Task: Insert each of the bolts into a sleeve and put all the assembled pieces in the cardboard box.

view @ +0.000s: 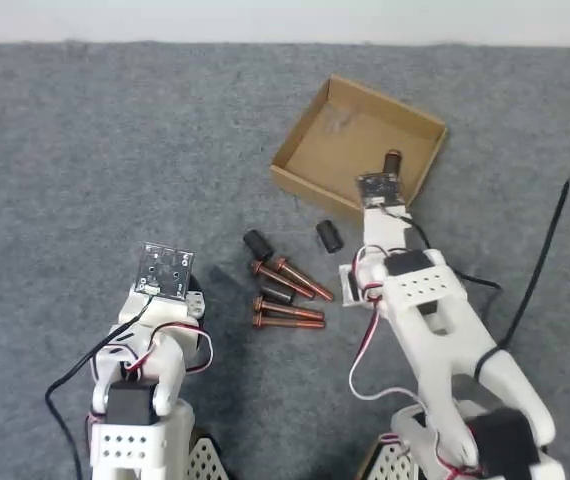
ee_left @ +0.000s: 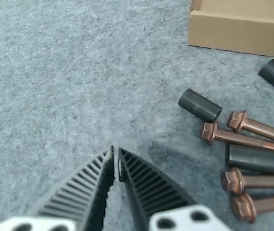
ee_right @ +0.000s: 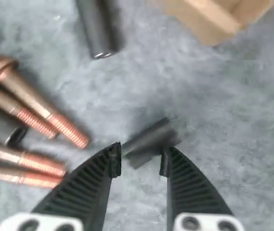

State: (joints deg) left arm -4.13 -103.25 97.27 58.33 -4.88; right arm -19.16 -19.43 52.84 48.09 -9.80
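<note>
Right wrist view: the right fingers [ee_right: 98,178] stand open and empty, a dark sleeve [ee_right: 149,140] lying crosswise just past their tips. Closing askew could squirt it across the bench [ee_right: 214,106]. The left fingers [ee_left: 91,185] are closed and empty, with the bolts [ee_left: 262,129] well apart from them.

Bolts [view: 287,312]: clustered on the table [view: 85,140], near its middle.
Sleeves [view: 256,243]: one among the bolts, two just behind them.
Cardboard box [view: 310,192]: behind the sleeves, to the right.

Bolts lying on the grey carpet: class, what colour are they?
The bolts are a coppery reddish-brown. The left wrist view shows this best.
</note>
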